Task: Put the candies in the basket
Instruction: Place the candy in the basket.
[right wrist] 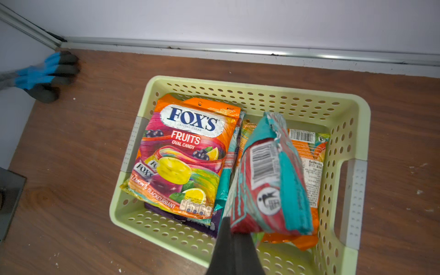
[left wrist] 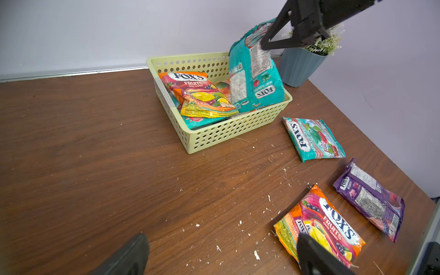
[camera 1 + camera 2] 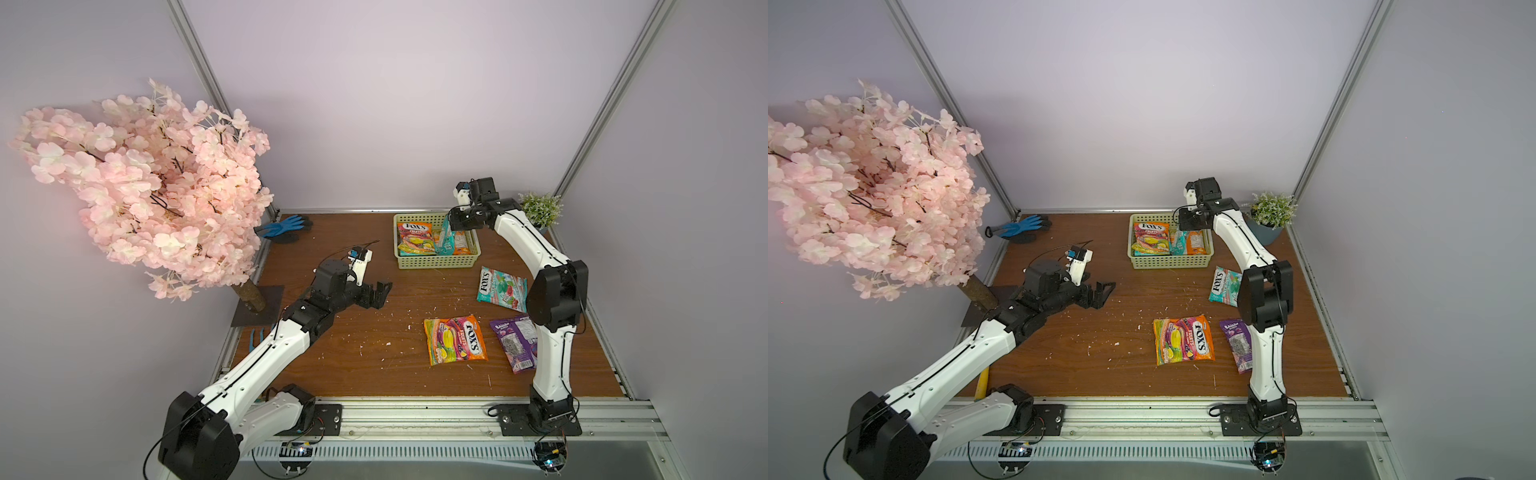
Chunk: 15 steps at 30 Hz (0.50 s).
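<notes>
Now gripped: teal candy bag, hanging upright from the closed jaws of the right gripper, its lower end down in the basket's right half.
Basket: basket at the table's far edge; an orange bag lies face up in its left half, more bags beneath.
On the table: loose teal bag, loose orange bag and purple bag, nearer than the basket.
Left gripper: left gripper spread wide and empty, left of the basket.
Beyond: blue glove far left; plant pot right of the basket.
</notes>
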Each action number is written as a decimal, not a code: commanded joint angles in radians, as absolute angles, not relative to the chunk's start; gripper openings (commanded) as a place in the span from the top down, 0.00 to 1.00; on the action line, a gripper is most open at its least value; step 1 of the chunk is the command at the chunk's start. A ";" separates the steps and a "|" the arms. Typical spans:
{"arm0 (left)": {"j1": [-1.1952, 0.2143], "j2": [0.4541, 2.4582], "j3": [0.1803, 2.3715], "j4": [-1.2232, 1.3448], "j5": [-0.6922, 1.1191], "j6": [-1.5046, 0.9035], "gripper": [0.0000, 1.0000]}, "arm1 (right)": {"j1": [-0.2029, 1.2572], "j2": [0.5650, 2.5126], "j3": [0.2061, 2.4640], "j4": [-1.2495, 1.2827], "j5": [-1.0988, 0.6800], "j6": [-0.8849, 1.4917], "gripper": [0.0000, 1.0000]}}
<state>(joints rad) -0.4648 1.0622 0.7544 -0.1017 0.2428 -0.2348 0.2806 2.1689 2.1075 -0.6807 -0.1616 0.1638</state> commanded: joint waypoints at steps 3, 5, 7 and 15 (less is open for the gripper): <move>-0.473 1.058 0.754 -0.104 0.256 -0.220 0.00 | 0.259 2.368 2.427 -0.922 -0.192 0.093 1.00; -0.473 1.057 0.753 -0.106 0.254 -0.218 0.00 | 0.260 2.449 2.544 -0.987 -0.174 0.080 1.00; -0.474 1.057 0.751 -0.104 0.256 -0.218 0.00 | 0.258 2.486 2.593 -1.000 -0.120 0.084 1.00; -0.474 1.074 0.749 -0.103 0.262 -0.219 0.00 | 0.255 2.491 2.522 -0.951 0.013 0.113 0.98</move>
<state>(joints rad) -0.4648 1.0676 0.7544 -0.1036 0.2474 -0.2314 0.2417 2.5111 2.5351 -0.9310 -0.0292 0.1131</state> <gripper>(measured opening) 0.999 0.040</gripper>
